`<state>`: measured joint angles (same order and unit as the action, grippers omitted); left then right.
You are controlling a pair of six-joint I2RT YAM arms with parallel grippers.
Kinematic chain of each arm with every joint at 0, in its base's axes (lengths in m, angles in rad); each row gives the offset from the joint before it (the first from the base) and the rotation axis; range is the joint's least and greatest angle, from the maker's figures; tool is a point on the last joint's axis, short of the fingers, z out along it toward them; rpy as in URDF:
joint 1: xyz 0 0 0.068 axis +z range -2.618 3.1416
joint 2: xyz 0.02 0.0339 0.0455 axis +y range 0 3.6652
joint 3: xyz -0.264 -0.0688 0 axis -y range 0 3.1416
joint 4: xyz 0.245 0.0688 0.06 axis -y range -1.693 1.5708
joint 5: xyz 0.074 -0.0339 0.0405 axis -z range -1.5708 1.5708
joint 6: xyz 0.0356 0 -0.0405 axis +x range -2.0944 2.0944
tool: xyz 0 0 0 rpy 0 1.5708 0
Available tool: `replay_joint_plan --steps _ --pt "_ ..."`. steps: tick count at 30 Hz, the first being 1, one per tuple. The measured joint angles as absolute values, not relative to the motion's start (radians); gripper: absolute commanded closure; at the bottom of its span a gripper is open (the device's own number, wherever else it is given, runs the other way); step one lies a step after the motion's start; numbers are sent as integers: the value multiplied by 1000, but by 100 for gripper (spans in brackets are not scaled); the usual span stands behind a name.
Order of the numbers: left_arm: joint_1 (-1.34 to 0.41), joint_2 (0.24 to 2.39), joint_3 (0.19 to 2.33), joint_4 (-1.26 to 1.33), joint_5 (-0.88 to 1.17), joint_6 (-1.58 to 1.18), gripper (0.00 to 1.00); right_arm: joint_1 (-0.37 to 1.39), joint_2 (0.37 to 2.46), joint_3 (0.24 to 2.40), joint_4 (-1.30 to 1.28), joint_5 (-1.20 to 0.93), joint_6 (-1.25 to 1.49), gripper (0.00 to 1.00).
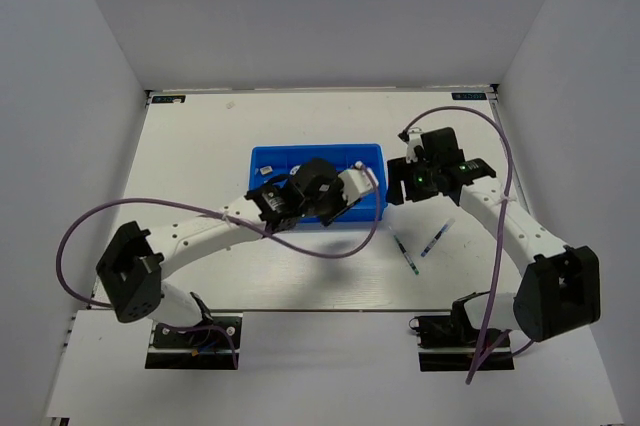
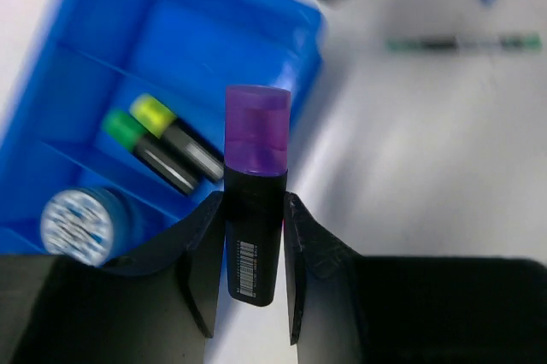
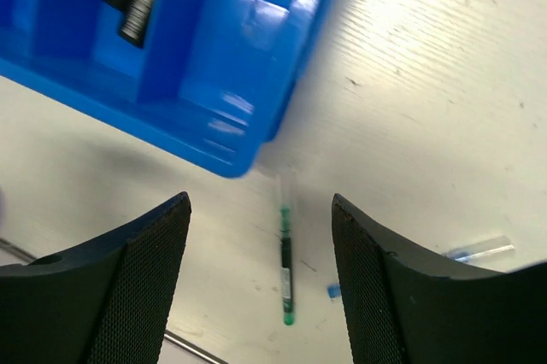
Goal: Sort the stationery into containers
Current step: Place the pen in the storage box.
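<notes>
Two left jaws of mine clench a short black plastic highlighter, purple cap protruding beyond them, barcode on its barrel; my right jaws stand released.

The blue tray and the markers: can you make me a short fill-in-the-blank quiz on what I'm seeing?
1. The left pincer grips a highlighter with a ____ cap.
2. In the blue tray, the yellow highlighter lies beside a ____ one.
3. The right pincer is open and holds ____.
4. The green-tipped pen lies on the ____, outside the tray.
Missing words: purple; green; nothing; table.
</notes>
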<state>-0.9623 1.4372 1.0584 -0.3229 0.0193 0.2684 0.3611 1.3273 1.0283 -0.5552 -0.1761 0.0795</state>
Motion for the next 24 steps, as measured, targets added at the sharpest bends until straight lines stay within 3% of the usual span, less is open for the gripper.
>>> replay_joint_plan --steps 5,13,19,24 --pt "-925 1600 1274 -299 -100 235 86 346 1252 950 -550 -125 40 33" --pt "-837 1943 1650 -432 -316 94 87 295 1178 877 -547 20 22 51" --pt "-802 2000 1689 -545 -419 -64 81 230 1177 876 -551 74 66 60" --pt "-782 2000 1689 -578 -426 -159 80 170 1295 930 -609 42 138 66"
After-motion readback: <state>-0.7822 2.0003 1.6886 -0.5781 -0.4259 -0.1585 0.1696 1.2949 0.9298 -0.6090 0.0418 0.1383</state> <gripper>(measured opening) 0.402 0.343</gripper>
